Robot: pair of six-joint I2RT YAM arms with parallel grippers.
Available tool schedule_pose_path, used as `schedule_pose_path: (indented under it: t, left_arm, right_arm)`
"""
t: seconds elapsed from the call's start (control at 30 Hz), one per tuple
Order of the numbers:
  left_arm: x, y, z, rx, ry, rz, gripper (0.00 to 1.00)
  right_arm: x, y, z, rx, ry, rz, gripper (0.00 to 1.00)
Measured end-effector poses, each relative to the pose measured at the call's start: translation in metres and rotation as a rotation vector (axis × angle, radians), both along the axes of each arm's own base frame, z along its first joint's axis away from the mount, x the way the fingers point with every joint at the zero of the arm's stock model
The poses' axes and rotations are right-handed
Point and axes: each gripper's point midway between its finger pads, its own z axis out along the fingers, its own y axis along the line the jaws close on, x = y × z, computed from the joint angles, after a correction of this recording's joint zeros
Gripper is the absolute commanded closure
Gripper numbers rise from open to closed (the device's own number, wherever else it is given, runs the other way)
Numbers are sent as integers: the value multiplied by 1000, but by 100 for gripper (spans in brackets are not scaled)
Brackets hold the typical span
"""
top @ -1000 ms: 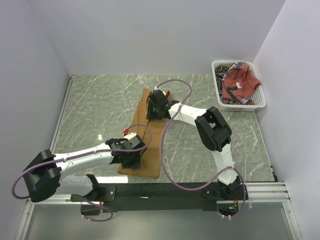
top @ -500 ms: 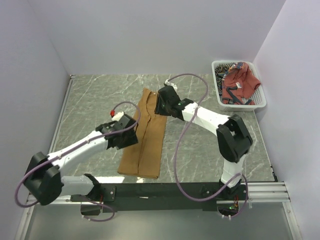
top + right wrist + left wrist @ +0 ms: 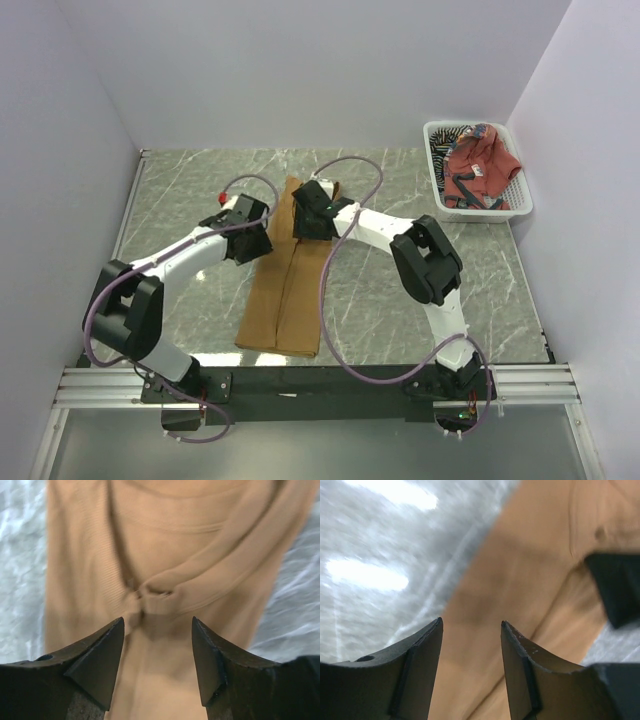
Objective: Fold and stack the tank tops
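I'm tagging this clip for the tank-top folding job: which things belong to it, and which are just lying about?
Job: mustard-tan tank top, on the table; brick-red tank top and striped tank top, in the basket.
Lying about: white mesh basket; marble table.

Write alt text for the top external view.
A tan tank top, folded into a long strip, lies on a marbled table; the left arm and right arm reach over its far end. A white basket at far right holds a red top and a striped one.

The left gripper (image 3: 471,625) and right gripper (image 3: 158,622) reach forward, close together, pointing down. Both are open and hold nothing.
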Motion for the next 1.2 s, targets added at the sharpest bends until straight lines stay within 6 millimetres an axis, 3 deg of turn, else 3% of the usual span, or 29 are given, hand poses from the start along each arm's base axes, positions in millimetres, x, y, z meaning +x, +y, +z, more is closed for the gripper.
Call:
schedule_pose_path:
  t: [0.2,0.33,0.47,0.67,0.8,0.83,0.87,0.93,1.03,1.2]
  left_arm:
    - [17,28,15,-34,-40,71,45]
    - [22,26,27,-64,-67,63,46]
    - [21,23,37,-90,-88,41,46]
    - [25,16,57,-133,-125,13,46]
    - [26,12,61,-154,-131,-3,46]
    - [25,11,62,-160,-129,-8,46]
    - [25,10,62,-163,-129,-11,46]
    - [26,8,62,-171,-128,-20,46]
    - [28,4,56,-181,-116,-30,45]
    - [28,-3,41,-207,-85,-51,42]
  right_arm:
    - [-7,25,5,0,-19,15,38]
    - [9,34,-3,-33,-19,7,45]
    - [21,30,-11,-93,-9,5,48]
    - [31,11,-14,-175,12,30,48]
    - [57,0,-14,-210,14,56,47]
    - [66,-4,-15,-215,10,60,59]
    - [74,-8,-14,-221,6,68,63]
    - [90,-16,-13,-217,-2,66,49]
    - [112,-42,-11,-225,-11,55,40]
    - [142,-85,-6,-222,-29,28,35]
